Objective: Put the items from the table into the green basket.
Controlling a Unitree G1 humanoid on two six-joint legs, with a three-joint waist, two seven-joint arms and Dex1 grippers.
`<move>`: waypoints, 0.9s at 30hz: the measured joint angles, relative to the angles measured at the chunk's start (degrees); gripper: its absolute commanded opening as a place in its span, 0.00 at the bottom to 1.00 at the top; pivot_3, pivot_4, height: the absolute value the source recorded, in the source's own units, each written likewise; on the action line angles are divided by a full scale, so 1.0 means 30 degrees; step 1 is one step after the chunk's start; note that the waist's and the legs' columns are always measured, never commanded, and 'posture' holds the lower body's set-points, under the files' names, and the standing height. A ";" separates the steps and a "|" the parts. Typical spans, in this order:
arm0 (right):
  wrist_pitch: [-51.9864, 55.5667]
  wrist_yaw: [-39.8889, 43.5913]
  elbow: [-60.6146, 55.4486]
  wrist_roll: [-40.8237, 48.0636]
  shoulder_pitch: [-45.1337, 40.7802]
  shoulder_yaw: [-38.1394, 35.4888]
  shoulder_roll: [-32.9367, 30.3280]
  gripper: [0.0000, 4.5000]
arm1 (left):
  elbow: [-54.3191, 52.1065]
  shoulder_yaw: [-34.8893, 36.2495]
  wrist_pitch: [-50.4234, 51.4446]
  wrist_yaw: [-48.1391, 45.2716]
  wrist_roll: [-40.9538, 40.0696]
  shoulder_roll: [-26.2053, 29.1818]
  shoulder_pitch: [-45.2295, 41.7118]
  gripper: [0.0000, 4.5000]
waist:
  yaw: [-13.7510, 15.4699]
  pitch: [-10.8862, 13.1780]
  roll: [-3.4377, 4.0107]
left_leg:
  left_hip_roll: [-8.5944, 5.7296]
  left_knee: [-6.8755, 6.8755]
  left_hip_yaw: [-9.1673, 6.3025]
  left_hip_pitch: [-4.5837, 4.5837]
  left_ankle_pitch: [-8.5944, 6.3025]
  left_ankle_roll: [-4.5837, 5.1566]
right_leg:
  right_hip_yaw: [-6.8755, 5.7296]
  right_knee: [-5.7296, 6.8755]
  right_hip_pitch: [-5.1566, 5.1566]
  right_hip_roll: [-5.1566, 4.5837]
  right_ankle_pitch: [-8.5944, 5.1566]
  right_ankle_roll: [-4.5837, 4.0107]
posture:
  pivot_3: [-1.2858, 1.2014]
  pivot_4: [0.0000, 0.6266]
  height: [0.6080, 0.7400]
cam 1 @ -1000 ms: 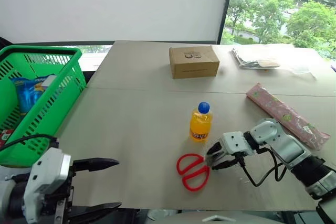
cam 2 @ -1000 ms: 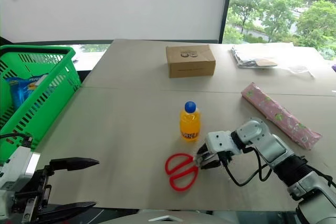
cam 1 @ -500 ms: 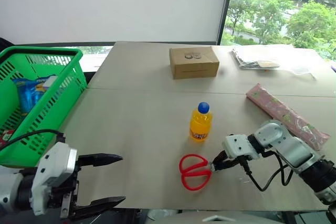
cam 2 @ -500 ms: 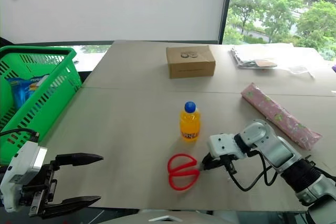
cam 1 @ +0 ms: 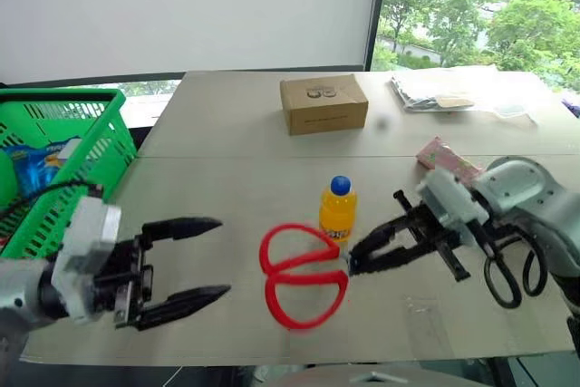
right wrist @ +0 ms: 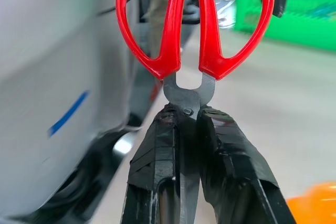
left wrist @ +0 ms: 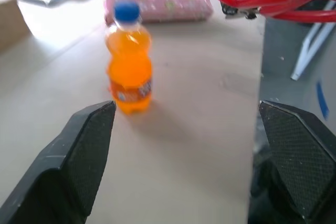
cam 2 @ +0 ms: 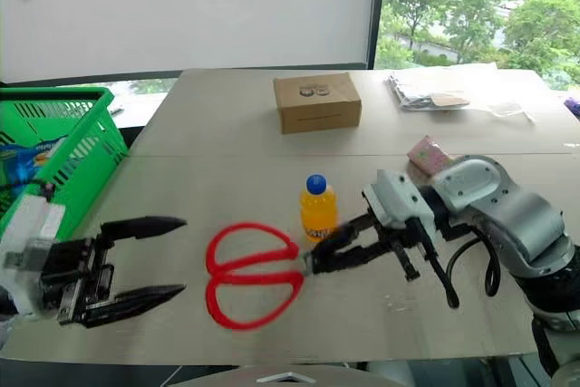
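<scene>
My right gripper [cam 1: 353,265] is shut on the blades of the red-handled scissors [cam 1: 304,274] and holds them above the table [cam 1: 227,178], handles toward my left; the grip is seen close up [right wrist: 189,114]. My left gripper [cam 1: 220,257] hangs open and empty just left of the handles. The orange bottle [cam 1: 338,210] stands behind the scissors. The brown box [cam 1: 323,103] and clear bags [cam 1: 453,92] lie at the far side. The pink packet [cam 1: 444,159] is partly hidden behind my right arm. At the far left stands the green basket [cam 1: 54,97].
A blue packet [cam 1: 41,156] lies inside the basket. A seam crosses the table between the box and the bottle. The table's near edge runs just below both grippers. A window lies beyond the far right corner.
My right gripper has shut on the scissors and lifted them off the table, up and toward the left. My left gripper has risen and come forward, still open.
</scene>
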 measured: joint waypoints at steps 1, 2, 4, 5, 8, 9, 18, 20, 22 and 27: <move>0.0511 -0.0694 0.1245 0.0208 -0.1095 -0.0381 0.0565 0.01 | 0.0039 -0.0046 0.0161 0.0277 -0.0174 0.0012 -0.0122 1.00 | -0.0143 0.0000 0.0003 | -0.0001 0.0000 0.0012 0.0002 0.0001 0.0000 | 0.0007 0.0001 -0.0002 0.0001 0.0008 -0.0013 | 0.59 0.00 1.00; 0.0628 -0.0947 0.1668 0.0223 -0.1424 -0.0544 0.0688 0.01 | 0.0059 -0.0098 0.0226 0.0342 -0.0196 0.0021 -0.0197 1.00 | -0.0198 -0.0003 -0.0002 | -0.0002 -0.0001 0.0017 -0.0009 0.0003 0.0001 | 0.0012 0.0002 -0.0002 0.0004 0.0028 -0.0046 | 0.59 0.00 1.00; 0.0754 -0.1810 0.3693 0.0077 -0.2451 -0.1009 0.1502 0.01 | 0.0447 -0.0184 0.0297 0.0727 -0.0093 0.0003 -0.0477 1.00 | -0.0288 -0.0010 -0.0014 | -0.0005 -0.0007 0.0018 -0.0015 0.0002 0.0001 | 0.0013 0.0002 -0.0006 0.0007 0.0054 -0.0092 | 0.59 0.00 1.00; 0.0848 -0.2720 0.5046 0.0045 -0.3119 -0.1317 0.2387 0.01 | 0.0746 -0.0258 0.0291 0.1088 0.0066 -0.0054 -0.0851 1.00 | -0.0334 -0.0011 -0.0014 | -0.0006 -0.0019 0.0032 -0.0017 0.0004 -0.0001 | 0.0030 0.0008 -0.0023 0.0010 0.0061 -0.0102 | 0.59 0.00 1.00; 0.1040 -0.6235 0.8857 -0.0591 -0.4832 -0.2650 0.4678 0.01 | 0.1524 -0.0835 0.0280 0.2344 0.0523 -0.0067 -0.2139 1.00 | -0.0371 -0.0015 -0.0016 | -0.0008 -0.0055 0.0066 -0.0039 0.0026 -0.0040 | 0.0080 0.0030 -0.0083 0.0025 0.0085 -0.0137 | 0.59 0.00 1.00; 0.1144 -0.7146 0.9728 -0.0887 -0.5082 -0.2867 0.4947 0.01 | 0.1690 -0.0925 0.0272 0.2621 0.0778 -0.0075 -0.2249 1.00 | -0.0376 -0.0023 -0.0029 | -0.0010 -0.0068 0.0074 -0.0043 0.0031 -0.0048 | 0.0090 0.0028 -0.0096 0.0024 0.0087 -0.0139 | 0.59 0.00 1.00; -0.1469 -1.3172 1.7328 -0.7283 -0.6421 -0.2658 0.6043 0.73 | 0.2629 -0.2585 -0.0206 0.3585 0.2630 -0.0442 -0.3344 1.00 | -0.0512 -0.0025 -0.0028 | -0.0033 -0.0133 0.0140 -0.0095 0.0073 -0.0121 | 0.0169 0.0028 -0.0191 0.0017 0.0091 -0.0139 | 0.59 0.00 1.00; -0.2245 -1.3462 1.7580 -0.7850 -0.6648 -0.2680 0.6039 0.92 | 0.2631 -0.2688 -0.0247 0.3587 0.2696 -0.0442 -0.3420 1.00 | -0.0634 -0.0025 -0.0026 | -0.0031 -0.0146 0.0139 -0.0092 0.0074 -0.0122 | 0.0169 0.0029 -0.0194 0.0019 0.0107 -0.0111 | 0.58 0.00 1.00; -0.3283 -1.3658 1.7677 -0.8420 -0.6778 -0.2812 0.6044 0.99 | 0.2633 -0.3016 -0.0288 0.3582 0.2875 -0.0485 -0.3569 1.00 | -0.0783 -0.0026 -0.0026 | -0.0031 -0.0149 0.0135 -0.0091 0.0073 -0.0121 | 0.0165 0.0031 -0.0190 0.0019 0.0129 -0.0074 | 0.58 0.00 1.00; -0.4098 -1.1608 1.6425 -0.8825 -0.5682 -0.2715 0.4877 0.99 | 0.2647 -0.3298 -0.0458 0.3056 0.3136 -0.0503 -0.3638 1.00 | -0.0997 -0.0027 -0.0027 | -0.0032 -0.0143 0.0129 -0.0094 0.0067 -0.0105 | 0.0160 0.0021 -0.0174 0.0015 0.0131 -0.0070 | 0.57 0.00 1.00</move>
